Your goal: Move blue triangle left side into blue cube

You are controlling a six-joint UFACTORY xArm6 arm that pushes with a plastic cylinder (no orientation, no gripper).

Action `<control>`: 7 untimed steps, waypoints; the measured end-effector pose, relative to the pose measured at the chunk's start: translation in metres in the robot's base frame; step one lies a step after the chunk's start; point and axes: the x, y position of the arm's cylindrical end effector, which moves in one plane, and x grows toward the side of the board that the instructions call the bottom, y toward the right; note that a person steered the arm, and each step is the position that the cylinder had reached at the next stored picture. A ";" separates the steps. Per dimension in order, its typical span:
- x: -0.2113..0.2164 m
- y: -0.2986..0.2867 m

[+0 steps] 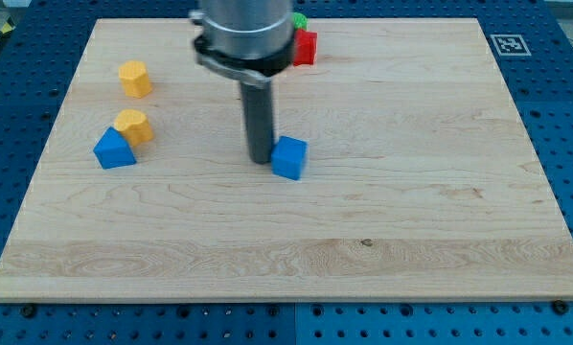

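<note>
The blue triangle (pixel 113 149) lies at the view's left, touching a yellow block (pixel 133 126) just above and to its right. The blue cube (pixel 289 157) sits near the board's middle. My tip (pixel 260 158) stands right at the cube's left side, touching or nearly touching it. The triangle is far to the left of my tip.
A second yellow block (pixel 134 78) lies at the upper left. A red block (pixel 306 47) and a green block (pixel 299 21) sit at the view's top, partly hidden behind the arm. The wooden board (pixel 411 192) rests on a blue perforated table.
</note>
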 end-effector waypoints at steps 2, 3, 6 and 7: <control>0.023 -0.003; 0.061 -0.066; 0.077 -0.286; 0.062 -0.287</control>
